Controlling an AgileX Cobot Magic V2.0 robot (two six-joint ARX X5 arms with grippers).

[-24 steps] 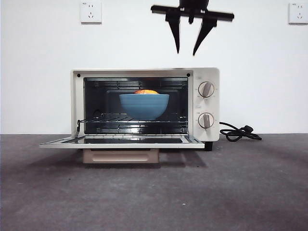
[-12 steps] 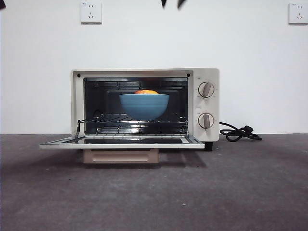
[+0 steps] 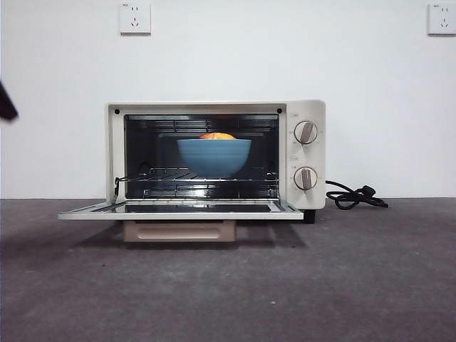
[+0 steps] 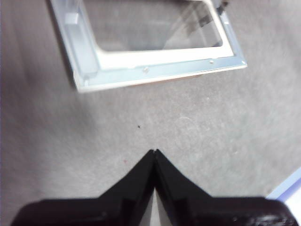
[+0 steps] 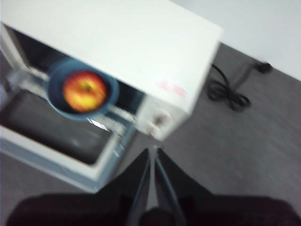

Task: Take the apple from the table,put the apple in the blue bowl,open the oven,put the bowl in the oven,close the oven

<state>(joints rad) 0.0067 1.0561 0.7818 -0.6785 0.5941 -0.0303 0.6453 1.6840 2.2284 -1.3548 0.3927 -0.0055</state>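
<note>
Left: the left gripper (image 4: 154, 153), black jaws pressed together, hangs over the dark grey matte table (image 4: 197, 127) beside the lowered glass door (image 4: 150, 42). Centre: the cream-white boxy oven (image 3: 214, 153) stands open; the round matte blue bowl (image 3: 214, 157) sits on its wire rack (image 3: 164, 174), the red-and-yellow apple (image 3: 216, 135) inside. Right: the right gripper (image 5: 153, 151), jaws nearly together, hangs above the oven's knob corner; a black cord (image 3: 356, 196) lies beyond.
</note>
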